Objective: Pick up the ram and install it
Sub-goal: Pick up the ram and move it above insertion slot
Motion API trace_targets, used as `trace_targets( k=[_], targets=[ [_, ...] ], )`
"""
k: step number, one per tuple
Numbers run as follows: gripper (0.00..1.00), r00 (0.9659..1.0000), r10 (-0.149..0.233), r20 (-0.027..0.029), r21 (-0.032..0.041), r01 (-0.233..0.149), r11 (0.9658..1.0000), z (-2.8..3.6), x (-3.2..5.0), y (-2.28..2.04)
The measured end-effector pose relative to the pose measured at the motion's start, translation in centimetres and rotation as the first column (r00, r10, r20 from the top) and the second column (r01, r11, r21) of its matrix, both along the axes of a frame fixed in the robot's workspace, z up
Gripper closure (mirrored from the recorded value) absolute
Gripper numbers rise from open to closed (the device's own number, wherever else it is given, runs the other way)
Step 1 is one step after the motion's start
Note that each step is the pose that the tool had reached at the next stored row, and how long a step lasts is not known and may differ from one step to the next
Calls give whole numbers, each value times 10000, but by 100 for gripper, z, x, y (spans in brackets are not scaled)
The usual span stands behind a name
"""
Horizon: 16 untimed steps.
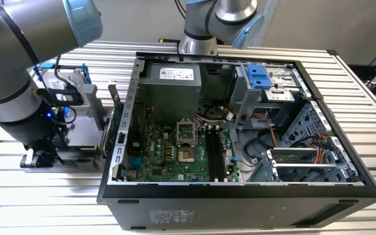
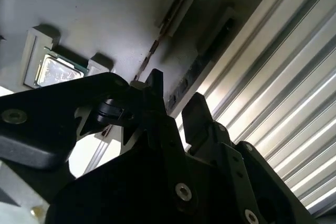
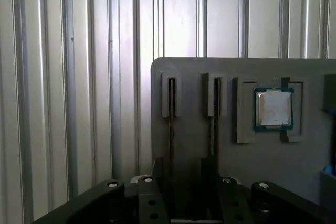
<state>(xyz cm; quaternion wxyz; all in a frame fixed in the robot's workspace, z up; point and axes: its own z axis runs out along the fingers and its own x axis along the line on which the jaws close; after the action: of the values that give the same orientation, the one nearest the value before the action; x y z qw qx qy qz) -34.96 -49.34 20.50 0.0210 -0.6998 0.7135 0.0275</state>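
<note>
- First wrist view: the jaws stand open and empty, low over a grey tray (image 3: 194,69). I can't make out any contact.
- The ram (image 3: 171,124) stands on edge in a slot there, roughly in line with the gap. A second stick (image 3: 215,124) stands in the neighbouring slot.
- It looks light, stiff and fragile, so I'd pinch its flat faces near the middle.
- Tray and open computer (image 1: 240,200) share the table (image 1: 358,88), tray on the exterior view's left.
</note>
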Motion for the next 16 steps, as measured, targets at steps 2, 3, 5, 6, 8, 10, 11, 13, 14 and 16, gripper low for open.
trace_targets(
  k=[2,3,5,6,8,10,11,13,14,16],
  targets=[
    [0,10000,-2,-3,-1,2,10000,-36,0,-2],
    [0,10000,-2,-4,0,2,10000,-55,0,-3],
    [0,10000,-1,-8,-1,1,10000,-92,0,-8],
    [0,10000,0,-11,-1,0,10000,-110,0,-12],
    [0,10000,0,-19,-2,0,10000,-133,0,-26],
    [0,10000,-1,-20,1,1,10000,-151,0,-30],
    [0,10000,-1,-22,-1,1,10000,-152,0,-30],
    [0,10000,-1,-23,-2,1,10000,-152,0,-30],
    [0,10000,-1,-23,-2,1,10000,-152,0,-30],
    [0,10000,0,-22,-1,0,10000,-153,0,-30]
  ],
)
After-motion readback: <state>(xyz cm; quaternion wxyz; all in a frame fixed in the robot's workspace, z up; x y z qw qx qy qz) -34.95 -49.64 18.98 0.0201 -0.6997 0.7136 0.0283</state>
